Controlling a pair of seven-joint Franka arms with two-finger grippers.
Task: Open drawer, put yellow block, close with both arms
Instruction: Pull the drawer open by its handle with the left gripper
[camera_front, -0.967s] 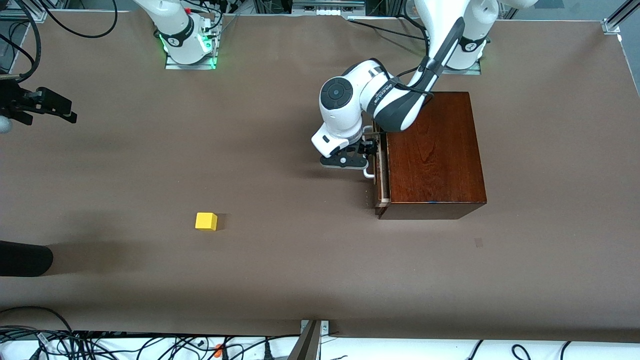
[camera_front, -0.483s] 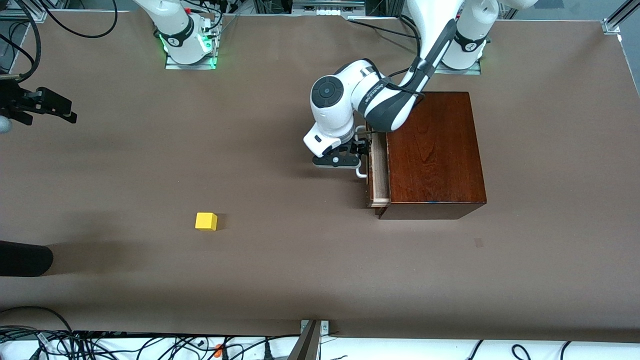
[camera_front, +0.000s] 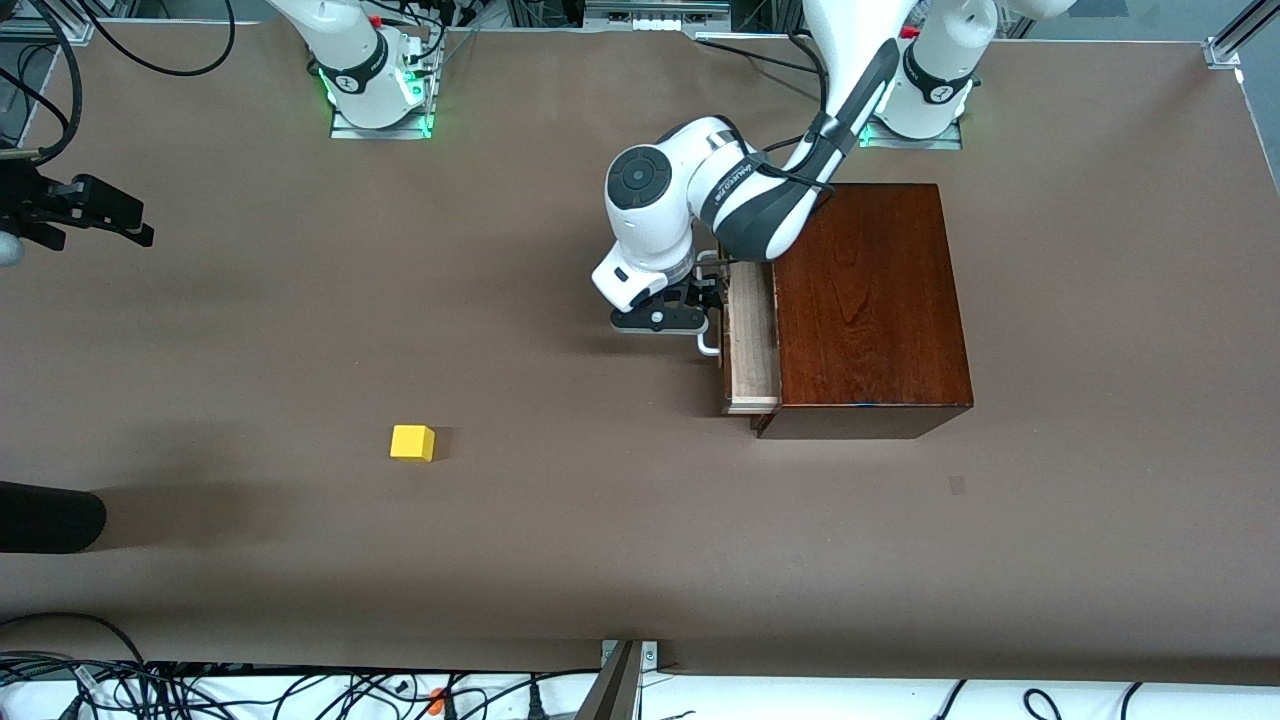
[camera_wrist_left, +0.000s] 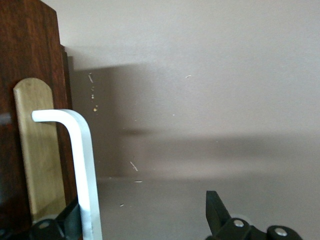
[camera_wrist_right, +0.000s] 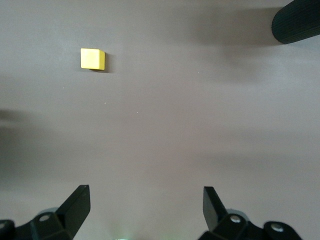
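Observation:
The drawer (camera_front: 752, 340) of the dark reddish-brown box (camera_front: 870, 300) stands partly pulled out and shows a strip of its pale tray. My left gripper (camera_front: 703, 302) is at the drawer's white loop handle (camera_front: 709, 345). In the left wrist view the gripper (camera_wrist_left: 142, 217) is open, with one finger between the handle (camera_wrist_left: 82, 160) and the drawer front (camera_wrist_left: 30, 60) and the other well clear of it. The yellow block (camera_front: 412, 442) lies on the table toward the right arm's end. My right gripper (camera_wrist_right: 145, 210) is open and empty, high above the table, with the block (camera_wrist_right: 93, 59) in its view.
A black cylinder (camera_front: 50, 516) reaches in at the table's edge on the right arm's end, and also shows in the right wrist view (camera_wrist_right: 297, 20). Cables lie along the table's near edge (camera_front: 200, 685). The brown table top (camera_front: 600, 520) stretches between block and box.
The left gripper has moved toward the right arm's end of the table with the handle, and the drawer has slid farther out of the box. The block and right arm have not moved.

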